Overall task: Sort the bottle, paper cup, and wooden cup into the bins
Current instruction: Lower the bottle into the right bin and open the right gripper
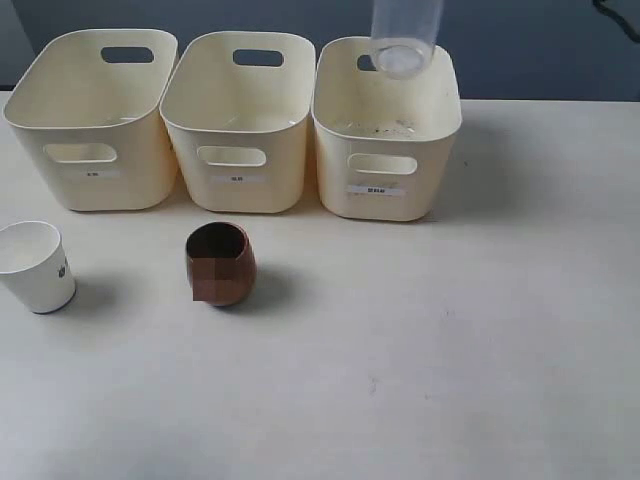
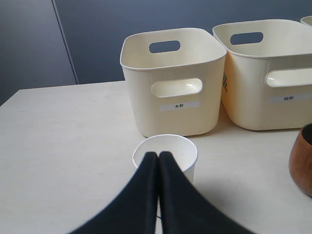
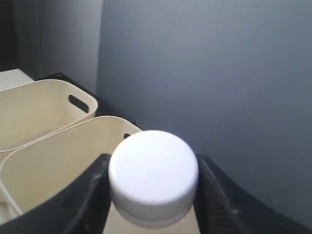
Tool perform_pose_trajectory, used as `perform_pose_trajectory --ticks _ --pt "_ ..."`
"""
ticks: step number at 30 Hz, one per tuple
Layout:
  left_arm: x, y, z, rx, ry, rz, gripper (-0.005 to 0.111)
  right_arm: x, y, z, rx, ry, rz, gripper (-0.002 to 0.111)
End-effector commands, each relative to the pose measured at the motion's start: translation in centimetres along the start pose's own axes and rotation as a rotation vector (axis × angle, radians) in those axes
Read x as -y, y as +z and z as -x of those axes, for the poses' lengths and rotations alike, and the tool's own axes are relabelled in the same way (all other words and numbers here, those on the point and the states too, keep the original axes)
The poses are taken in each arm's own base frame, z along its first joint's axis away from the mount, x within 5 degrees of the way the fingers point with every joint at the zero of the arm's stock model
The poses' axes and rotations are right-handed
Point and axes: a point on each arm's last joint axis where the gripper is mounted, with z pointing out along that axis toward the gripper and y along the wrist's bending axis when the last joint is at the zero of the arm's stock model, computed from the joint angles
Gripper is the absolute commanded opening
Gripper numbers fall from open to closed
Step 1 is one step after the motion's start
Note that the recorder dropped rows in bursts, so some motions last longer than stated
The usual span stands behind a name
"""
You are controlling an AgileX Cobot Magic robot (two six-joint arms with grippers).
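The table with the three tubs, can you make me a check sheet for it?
Surface: pale table, bare in front.
Job's things: three cream plastic bins in a row at the back; small white paper cup and dark brown wooden cup upright in front; clear plastic bottle cap-up above the right-hand bin.
Clutter: nothing seen.
Grippers: right gripper holds the bottle by its white cap; left gripper shut, empty, by the paper cup.
Cables: a dark one at the top right of the exterior view.
Surroundings: dark blue-grey wall.

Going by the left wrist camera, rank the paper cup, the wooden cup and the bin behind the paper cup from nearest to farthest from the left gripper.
1. paper cup, right at the left gripper tips.
2. wooden cup, off to one side.
3. bin, behind the paper cup.
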Motion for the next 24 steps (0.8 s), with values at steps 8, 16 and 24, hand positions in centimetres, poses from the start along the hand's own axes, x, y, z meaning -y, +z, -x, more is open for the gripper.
perform_pose_trajectory --ticks 8,16,24 --pt "0.0 0.0 0.1 0.017 0.002 -0.004 0.000 4.3 4.3 -5.8 -0.090 0.024 -0.025 -0.001" --pt "0.0 0.0 0.1 0.017 0.002 -0.004 0.000 5.3 9.8 -10.3 -0.149 0.058 0.041 -0.001" --pt "0.0 0.0 0.1 0.017 0.002 -0.004 0.000 5.2 11.2 -13.1 -0.199 0.088 0.068 0.004"
